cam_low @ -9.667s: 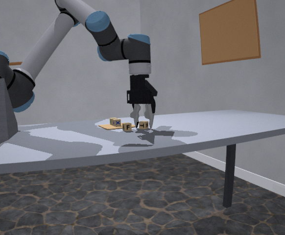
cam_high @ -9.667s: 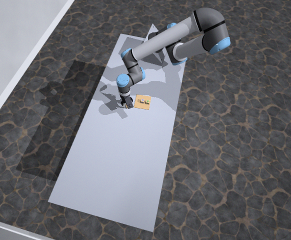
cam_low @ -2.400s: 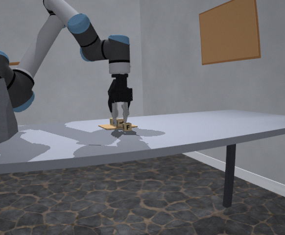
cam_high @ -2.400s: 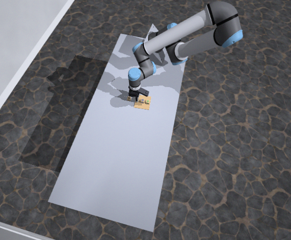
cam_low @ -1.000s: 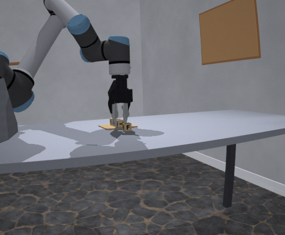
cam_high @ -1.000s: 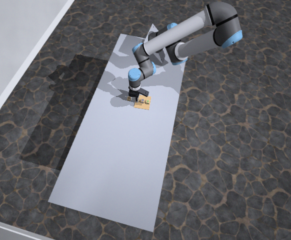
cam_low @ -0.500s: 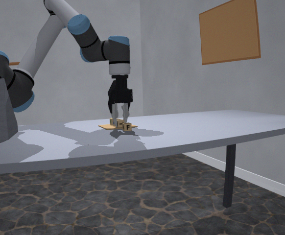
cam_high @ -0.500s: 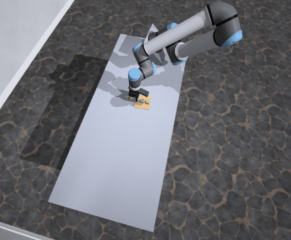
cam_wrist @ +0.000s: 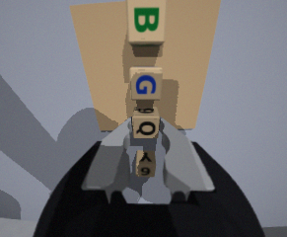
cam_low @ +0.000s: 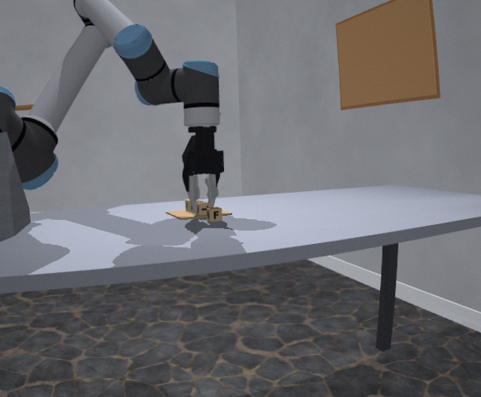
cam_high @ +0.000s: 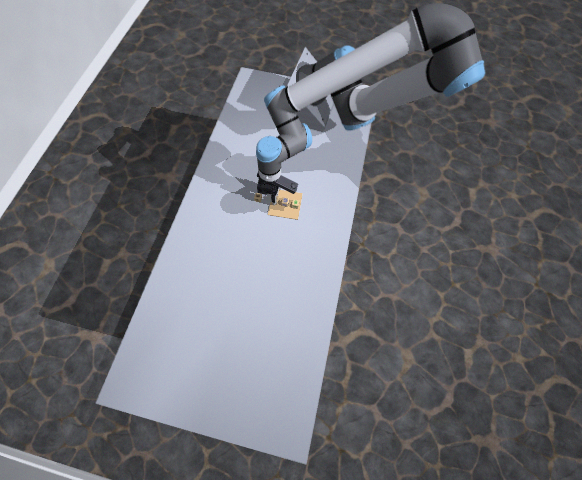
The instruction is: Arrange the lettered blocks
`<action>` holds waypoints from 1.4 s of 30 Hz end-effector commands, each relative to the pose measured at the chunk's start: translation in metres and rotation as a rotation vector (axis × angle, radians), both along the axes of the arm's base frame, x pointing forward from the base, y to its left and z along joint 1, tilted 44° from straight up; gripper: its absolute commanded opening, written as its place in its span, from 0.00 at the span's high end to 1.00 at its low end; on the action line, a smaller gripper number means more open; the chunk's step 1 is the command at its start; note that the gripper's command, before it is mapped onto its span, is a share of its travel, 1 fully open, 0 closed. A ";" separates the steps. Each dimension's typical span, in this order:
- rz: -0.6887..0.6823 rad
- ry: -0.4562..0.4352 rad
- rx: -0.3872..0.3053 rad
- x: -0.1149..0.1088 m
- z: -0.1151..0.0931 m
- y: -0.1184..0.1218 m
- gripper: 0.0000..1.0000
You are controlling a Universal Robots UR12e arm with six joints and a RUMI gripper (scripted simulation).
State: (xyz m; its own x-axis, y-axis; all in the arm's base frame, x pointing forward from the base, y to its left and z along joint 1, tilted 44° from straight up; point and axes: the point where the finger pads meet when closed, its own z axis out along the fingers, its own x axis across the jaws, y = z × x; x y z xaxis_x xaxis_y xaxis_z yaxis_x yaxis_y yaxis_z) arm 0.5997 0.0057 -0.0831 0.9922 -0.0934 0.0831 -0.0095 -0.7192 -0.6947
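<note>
In the wrist view the tan mat (cam_wrist: 148, 59) carries the B block (cam_wrist: 146, 22) and the G block (cam_wrist: 145, 85), both letter up. The Q block (cam_wrist: 145, 127) follows them in line at the mat's near edge, Q on top. My gripper (cam_wrist: 145, 118) is shut on the Q block, low at the surface; I cannot tell if the block touches it. The fourth block (cam_wrist: 144, 165) shows between my fingers beyond the Q block, with Y and 9 on its sides. It lies on the table off the mat and shows an F towards the exterior camera (cam_low: 215, 213).
The mat (cam_high: 284, 206) lies on a long grey table, close to the robot's base. The arm reaches down over the mat's edge (cam_low: 201, 128). An orange board (cam_low: 388, 55) hangs on the far wall.
</note>
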 end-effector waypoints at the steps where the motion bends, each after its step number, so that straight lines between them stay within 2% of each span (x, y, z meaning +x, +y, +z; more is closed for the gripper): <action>1: -0.001 -0.001 -0.001 0.000 0.000 -0.001 0.88; 2: -0.001 -0.001 -0.001 0.000 0.000 -0.001 0.84; 7: -0.001 -0.001 -0.001 0.000 0.000 -0.001 0.80; 8: -0.001 -0.001 -0.001 0.000 0.000 -0.001 0.76; 12: -0.001 -0.001 -0.001 0.000 0.000 -0.001 0.76; 13: -0.001 -0.001 -0.001 0.000 0.000 -0.001 0.72; 29: -0.001 -0.001 -0.001 0.000 0.004 -0.004 0.72; 42: -0.001 -0.001 -0.001 -0.008 0.047 -0.046 0.72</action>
State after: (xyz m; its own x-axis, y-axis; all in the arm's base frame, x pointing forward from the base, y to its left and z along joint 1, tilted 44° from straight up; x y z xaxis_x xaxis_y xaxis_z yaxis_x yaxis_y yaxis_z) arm 0.5943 -0.0261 -0.0503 0.9920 -0.0943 0.0836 -0.0099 -0.7197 -0.6942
